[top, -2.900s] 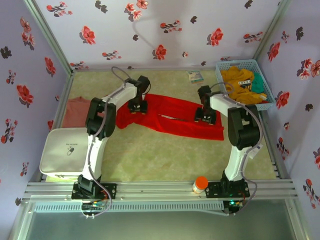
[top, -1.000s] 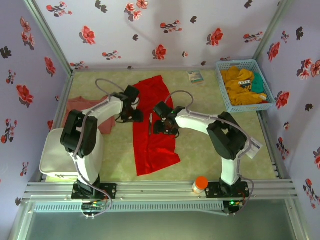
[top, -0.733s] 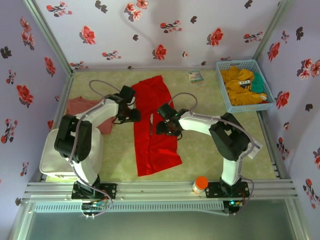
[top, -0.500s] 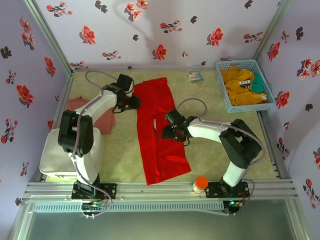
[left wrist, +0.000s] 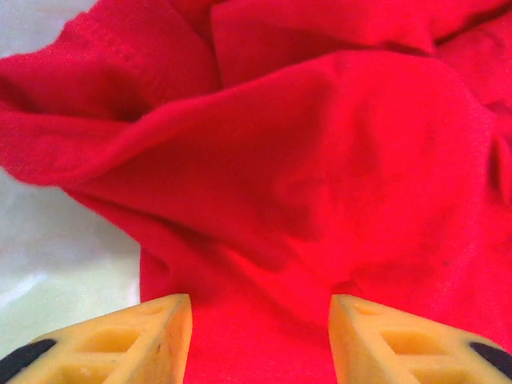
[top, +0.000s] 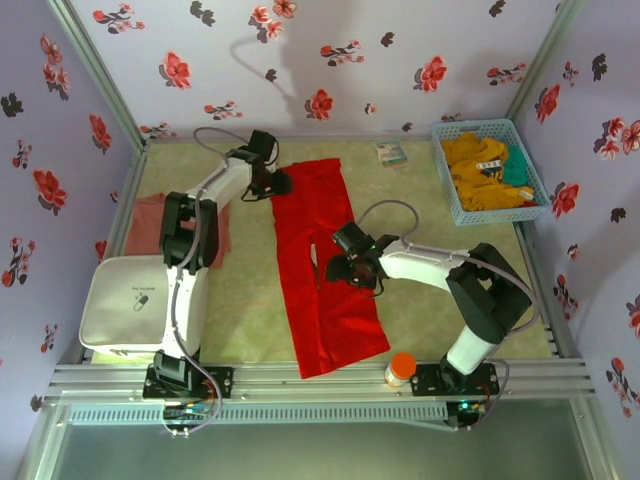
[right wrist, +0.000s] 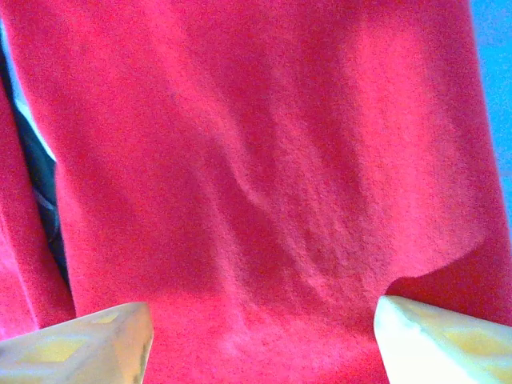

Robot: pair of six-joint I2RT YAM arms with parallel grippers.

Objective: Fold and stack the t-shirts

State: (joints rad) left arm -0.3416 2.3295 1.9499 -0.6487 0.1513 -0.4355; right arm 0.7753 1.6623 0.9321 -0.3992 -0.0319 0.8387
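At the far left, on the table's near side, sits a white square plastic box (top: 125, 310) with a small pill mark on top. It looks closed, so its contents are hidden. Just behind it a faded salmon-pink cotton t-shirt (top: 148, 222) lies flat, partly under the left arm.

The left gripper (top: 278, 184) rests at the far left corner of the large bright red cotton t-shirt (top: 322, 215). In the left wrist view its yellow fingers (left wrist: 164, 336) stand partly apart over bunched red folds, and nothing looks clamped between them.

The red shirt lies mid-table as a long narrow band, running from the far edge toward the near rail. It should handle as light, limp cloth with no stiffness. It will probably sag, drag and crease wherever it is unsupported, and a single layer may slip out of a shallow pinch. The corners and hems, or a doubled fold edge, look like the safest places to hold it, with both arms lifting together.

The right gripper (top: 338, 270) sits on the band's right half around mid-length, with its jaws spread wide above smooth cloth and holding nothing.

Further right, a small white bottle with an orange cap (top: 402, 367) stands at the near rail, capped, so I cannot tell what is inside. A small printed packet (top: 391, 153) lies near the back edge. At the far right corner a light blue plastic mesh basket (top: 478, 124) holds crumpled mustard-yellow cloth (top: 475, 165) and a teal piece (top: 515, 168).
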